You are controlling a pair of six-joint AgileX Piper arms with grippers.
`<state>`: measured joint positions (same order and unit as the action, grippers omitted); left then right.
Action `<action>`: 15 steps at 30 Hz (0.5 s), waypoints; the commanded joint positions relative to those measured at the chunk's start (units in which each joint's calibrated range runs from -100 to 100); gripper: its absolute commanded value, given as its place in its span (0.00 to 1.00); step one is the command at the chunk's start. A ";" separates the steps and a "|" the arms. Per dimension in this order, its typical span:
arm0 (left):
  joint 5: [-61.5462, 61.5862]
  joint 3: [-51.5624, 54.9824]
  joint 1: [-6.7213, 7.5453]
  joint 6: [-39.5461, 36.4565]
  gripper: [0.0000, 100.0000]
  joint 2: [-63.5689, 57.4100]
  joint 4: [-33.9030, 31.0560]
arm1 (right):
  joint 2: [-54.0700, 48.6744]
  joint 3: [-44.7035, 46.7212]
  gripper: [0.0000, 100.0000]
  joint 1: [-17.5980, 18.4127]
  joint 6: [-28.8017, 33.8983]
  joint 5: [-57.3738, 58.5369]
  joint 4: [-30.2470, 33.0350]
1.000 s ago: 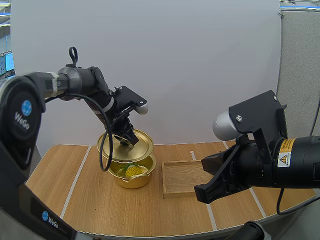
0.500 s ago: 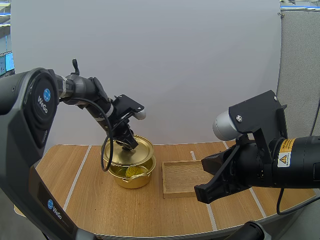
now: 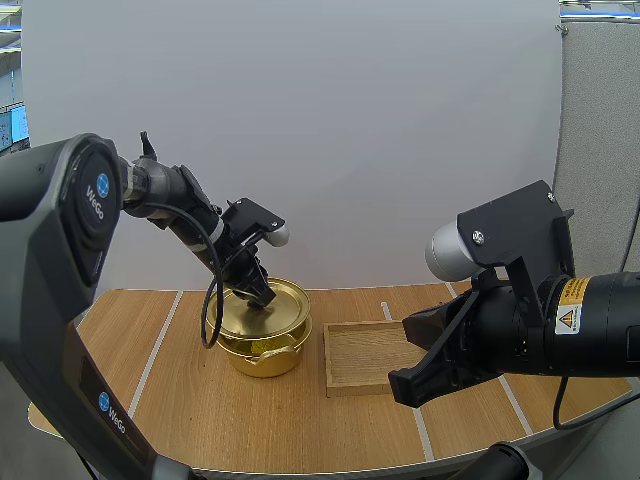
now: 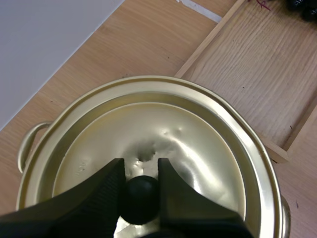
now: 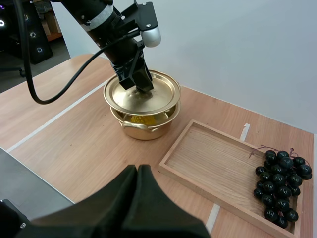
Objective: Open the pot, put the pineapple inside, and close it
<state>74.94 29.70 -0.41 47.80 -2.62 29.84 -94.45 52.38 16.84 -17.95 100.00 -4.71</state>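
A gold pot (image 3: 262, 355) stands on the wooden table with its gold lid (image 3: 272, 303) held just above the rim. My left gripper (image 3: 262, 297) is shut on the lid's black knob (image 4: 142, 193), which sits between the two fingers above the lid (image 4: 188, 144). In the right wrist view the lid (image 5: 148, 94) sits slightly raised over the pot (image 5: 146, 130), and the yellow pineapple (image 5: 139, 119) shows through the gap inside. My right gripper (image 5: 138, 171) hangs shut and empty near the table's front, right of the pot (image 3: 410, 385).
A wooden tray (image 3: 365, 355) lies right of the pot, close to it. A bunch of dark grapes (image 5: 280, 183) lies at the tray's (image 5: 208, 158) far end. Bare tabletop stretches left of and in front of the pot.
My left gripper has brought the lid down from a raised, tilted hold to just above the pot. In the high view the pineapple is now covered. The right arm has not moved.
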 commanded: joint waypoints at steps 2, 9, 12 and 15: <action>-1.16 1.09 -0.06 1.71 0.00 3.56 2.92 | -0.65 0.12 0.00 -0.23 0.09 0.00 0.36; -4.68 3.20 -0.06 3.39 0.00 5.04 4.18 | -0.65 0.12 0.00 -0.23 0.09 0.00 0.36; -6.00 3.30 -0.06 3.39 0.00 5.71 4.18 | -0.65 0.12 0.00 -0.23 0.09 0.00 0.36; -7.64 3.30 -0.06 3.39 0.00 5.88 4.18 | -0.65 0.12 0.00 -0.23 0.09 0.00 0.36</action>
<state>68.56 32.75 -0.41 50.89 2.97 32.69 -94.64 52.38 16.84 -17.95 100.00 -4.71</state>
